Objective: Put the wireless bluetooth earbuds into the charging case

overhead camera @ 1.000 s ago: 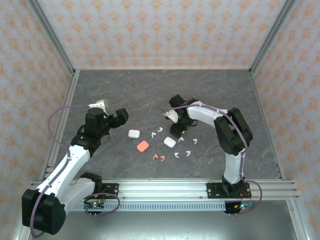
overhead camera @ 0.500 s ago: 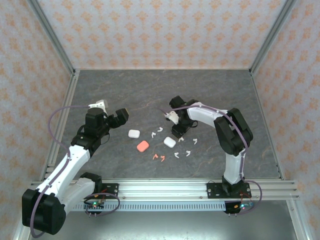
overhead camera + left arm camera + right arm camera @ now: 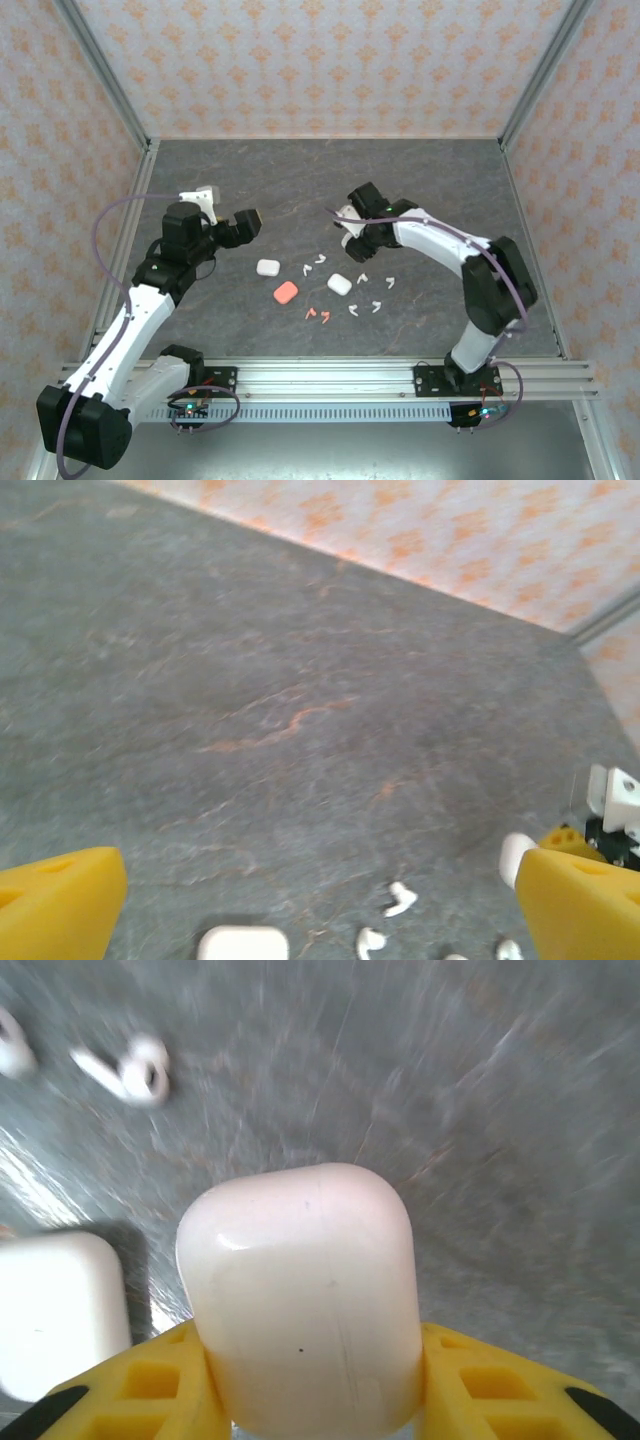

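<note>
Fingers [image 3: 120, 1400] of the right gripper [image 3: 315, 1385] clamp a white charging case [image 3: 305, 1290], its long axis running straight out from the pads. The left gripper [image 3: 320, 910] stands spread wide, holding nothing. White wireless bluetooth earbuds [image 3: 377, 306] lie loose on the table [image 3: 420, 180] at 6 o'clock from the right gripper, stems pointing all ways, with two salmon earbuds [image 3: 325, 318] at 7 o'clock. Nearby lie a second white case [image 3: 339, 284], a third white case [image 3: 267, 267] and a salmon case [image 3: 286, 292], all closed, contents hidden.

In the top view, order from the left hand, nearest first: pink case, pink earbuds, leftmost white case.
1. Leftmost white case, below-right of the left hand.
2. Pink case, farther right and lower.
3. Pink earbuds, lowest and rightmost.
</note>
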### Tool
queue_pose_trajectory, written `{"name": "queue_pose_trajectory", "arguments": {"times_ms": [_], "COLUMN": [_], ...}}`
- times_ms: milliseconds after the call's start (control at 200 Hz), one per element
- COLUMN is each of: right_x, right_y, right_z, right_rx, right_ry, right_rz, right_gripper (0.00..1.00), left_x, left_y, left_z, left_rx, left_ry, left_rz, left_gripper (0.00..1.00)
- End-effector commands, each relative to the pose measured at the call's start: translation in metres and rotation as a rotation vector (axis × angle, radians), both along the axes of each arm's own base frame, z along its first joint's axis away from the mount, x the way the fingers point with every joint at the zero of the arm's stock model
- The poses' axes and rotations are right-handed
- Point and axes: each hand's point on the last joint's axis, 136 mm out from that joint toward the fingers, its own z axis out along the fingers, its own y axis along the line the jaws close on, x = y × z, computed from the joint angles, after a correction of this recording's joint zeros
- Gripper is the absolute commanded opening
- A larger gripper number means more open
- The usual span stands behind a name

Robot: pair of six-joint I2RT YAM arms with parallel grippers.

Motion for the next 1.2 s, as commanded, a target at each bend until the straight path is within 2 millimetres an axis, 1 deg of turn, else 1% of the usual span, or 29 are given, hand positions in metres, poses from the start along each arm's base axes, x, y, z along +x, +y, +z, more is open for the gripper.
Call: {"name": "queue_pose_trajectory", "arguments": {"times_ms": [0, 75, 135, 190, 250, 320, 500, 646, 741, 881, 1041, 1196], "right_x": [0.005, 0.002, -0.005, -0.013, -0.019, -0.026, -0.036, -0.042, -0.048, -0.052, -0.058, -0.059], "right_y": [0.011, 0.015, 0.018, 0.021, 0.024, 0.026, 0.034, 0.041, 0.043, 0.043, 0.044, 0.046], "right_z": [0.056, 0.085, 0.108, 0.126, 0.139, 0.151, 0.164, 0.173, 0.179, 0.185, 0.190, 0.191], "right_rx": [0.125, 0.193, 0.250, 0.291, 0.312, 0.292, 0.248, 0.280, 0.313, 0.334, 0.363, 0.383], "right_ry": [-0.170, -0.253, -0.309, -0.342, -0.373, -0.412, -0.465, -0.484, -0.489, -0.500, -0.499, -0.490], "right_rz": [0.047, 0.080, 0.124, 0.169, 0.210, 0.246, 0.313, 0.347, 0.363, 0.372, 0.378, 0.376], "right_gripper": [0.38, 0.38, 0.37, 0.37, 0.37, 0.37, 0.37, 0.37, 0.37, 0.37, 0.37, 0.37], "left_x": [-0.013, -0.016, -0.018, -0.018, -0.017, -0.017, -0.023, -0.027, -0.031, -0.032, -0.029, -0.032], "left_y": [-0.027, -0.042, -0.052, -0.061, -0.071, -0.085, -0.130, -0.157, -0.171, -0.184, -0.191, -0.201], "left_z": [0.030, 0.048, 0.060, 0.069, 0.078, 0.086, 0.091, 0.092, 0.089, 0.082, 0.074, 0.069], "left_rx": [-0.026, -0.086, -0.142, -0.197, -0.255, -0.316, -0.365, -0.390, -0.371, -0.360, -0.354, -0.357], "left_ry": [-0.052, -0.087, -0.110, -0.123, -0.130, -0.124, -0.062, -0.003, 0.026, 0.056, 0.082, 0.100], "left_rz": [-0.182, -0.260, -0.314, -0.359, -0.397, -0.449, -0.585, -0.659, -0.699, -0.730, -0.730, -0.762], "left_gripper": [0.98, 0.96, 0.93, 0.90, 0.86, 0.86, 0.85, 0.76, 0.72, 0.69, 0.65, 0.62]}}
